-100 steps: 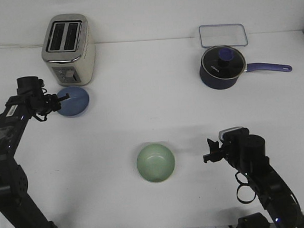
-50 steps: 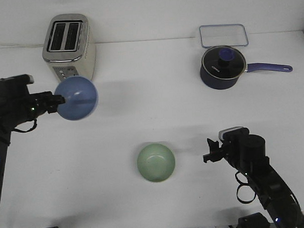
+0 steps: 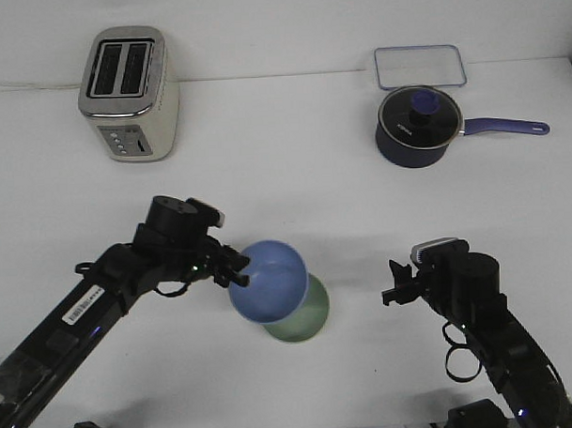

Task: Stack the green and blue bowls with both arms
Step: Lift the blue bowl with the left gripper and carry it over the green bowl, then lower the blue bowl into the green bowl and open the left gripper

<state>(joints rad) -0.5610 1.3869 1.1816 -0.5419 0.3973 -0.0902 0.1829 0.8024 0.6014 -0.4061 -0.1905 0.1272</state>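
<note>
In the front view my left gripper is shut on the rim of the light blue bowl and holds it just above the pale green bowl. The blue bowl covers most of the green one; only the green bowl's lower right edge shows. I cannot tell if the two bowls touch. My right gripper hovers to the right of the bowls, apart from them, empty; its jaws are partly open.
A cream and silver toaster stands at the back left. A dark navy saucepan with a glass lid and a handle pointing right stands at the back right, with a clear rectangular tray behind it.
My left arm lifted the blue bowl from beside the toaster and carried it right and toward the front, to above the green bowl. The right arm has not moved.
</note>
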